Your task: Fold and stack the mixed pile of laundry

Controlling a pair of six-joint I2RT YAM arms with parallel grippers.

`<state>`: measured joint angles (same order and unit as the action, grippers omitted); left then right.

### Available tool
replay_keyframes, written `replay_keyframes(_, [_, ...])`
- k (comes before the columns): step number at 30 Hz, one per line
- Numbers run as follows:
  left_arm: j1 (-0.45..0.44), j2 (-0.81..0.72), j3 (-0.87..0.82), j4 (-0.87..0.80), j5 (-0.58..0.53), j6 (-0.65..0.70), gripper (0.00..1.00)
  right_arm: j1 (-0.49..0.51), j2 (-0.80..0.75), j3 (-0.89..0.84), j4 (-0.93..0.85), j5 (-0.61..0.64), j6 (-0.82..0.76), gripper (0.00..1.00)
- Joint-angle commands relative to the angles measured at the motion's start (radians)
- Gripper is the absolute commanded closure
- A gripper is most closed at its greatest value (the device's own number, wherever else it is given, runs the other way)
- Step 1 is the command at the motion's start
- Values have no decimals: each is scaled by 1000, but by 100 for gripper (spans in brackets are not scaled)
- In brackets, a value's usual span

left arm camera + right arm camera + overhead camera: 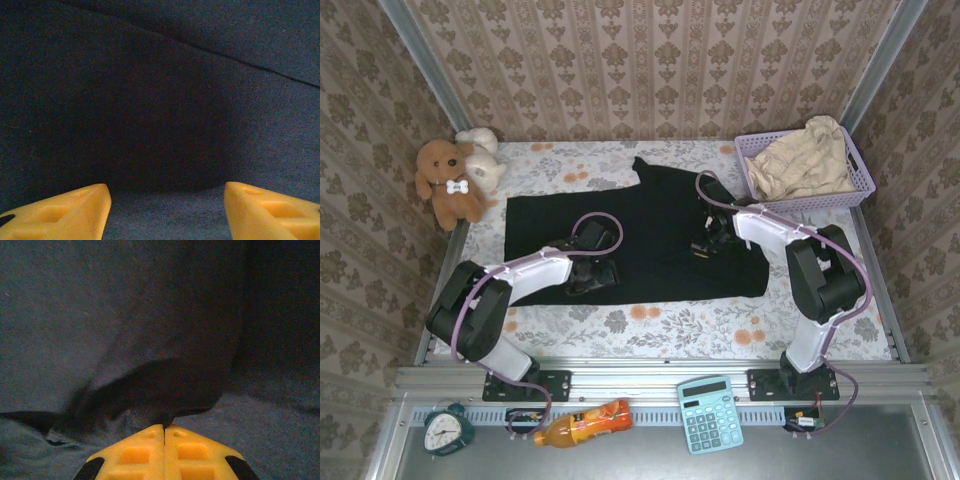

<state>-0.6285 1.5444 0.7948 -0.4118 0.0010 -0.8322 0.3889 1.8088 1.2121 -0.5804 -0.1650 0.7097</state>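
Folding the large plain black cloth garment (650,235), spread across the middle of the floral-covered table (650,322), looked to be the step in hand. At its 8 o'clock the left gripper (166,195) sat low over the cloth, jaws apart, grasping nothing. At 3 o'clock the right gripper (164,429) was clenched, seemingly pinching a raised ridge of black fabric. The small pale beige cloth garment (805,160) lay heaped in the lavender plastic mesh basket (860,185) at the table's 2 o'clock. Next, that pinch probably needed lifting and carrying toward 9 o'clock.

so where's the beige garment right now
Top view: the beige garment lies bunched inside the lavender basket at the far right corner of the table.
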Motion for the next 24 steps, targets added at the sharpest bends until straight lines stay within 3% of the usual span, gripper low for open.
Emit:
replay_keyframes(1, [1,5,-46,-85,2,21,35,-12,70,119,-1,20,-12,100])
replay_keyframes(3, [1,5,-48,-87,5,24,35,-24,146,228,8,4,-16,99])
replay_keyframes(4, [1,6,-48,-89,4,25,35,-29,179,279,6,-1,-16,91])
replay_keyframes(6, [1,2,-45,-100,4,31,34,-36,233,394,-14,-12,-31,55])
replay_keyframes(8, [3,-12,-35,-125,-5,37,31,-37,241,461,-46,-3,-47,39])
replay_keyframes(10, [4,-44,-20,-156,-24,47,29,-38,203,447,-50,6,-66,33])
replay_keyframes(16, [18,-168,76,-268,-85,102,28,-33,-20,161,-56,37,-96,35])
replay_keyframes(18, [17,-196,109,-286,-87,128,31,-24,-93,52,-58,36,-93,44])
replay_keyframes(21, [18,-194,120,-234,-26,135,37,-10,-163,-68,-80,42,-70,65])
replay_keyframes(24, [15,-117,153,-89,62,154,37,-10,-208,-187,-58,61,-12,65])
